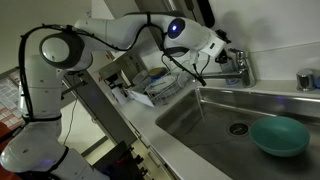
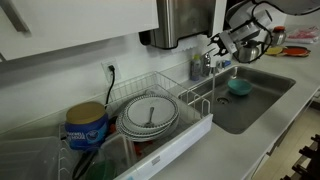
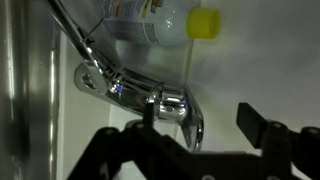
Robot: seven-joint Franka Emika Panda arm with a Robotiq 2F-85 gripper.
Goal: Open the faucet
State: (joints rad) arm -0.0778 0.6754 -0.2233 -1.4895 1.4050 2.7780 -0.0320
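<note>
The faucet [image 3: 140, 88] is shiny chrome and fills the middle of the wrist view. Its lever handle runs right and ends in a down-curved tip, and the thin spout rises toward the upper left. My gripper [image 3: 200, 120] is open, with dark fingers [image 3: 256, 123] on either side of the handle tip. The left finger is close against the handle and the right one stands well clear. In both exterior views the gripper [image 1: 226, 54] [image 2: 220, 47] hovers at the faucet [image 1: 240, 68] [image 2: 204, 66] behind the sink.
The steel sink [image 1: 205, 118] [image 2: 262, 98] holds a teal bowl [image 1: 279, 135] [image 2: 238, 87]. A metal cup [image 1: 306, 80] stands on the counter. A dish rack [image 2: 190, 135] holds plates [image 2: 150, 115]. A bottle with a yellow cap [image 3: 205, 22] stands beside the faucet.
</note>
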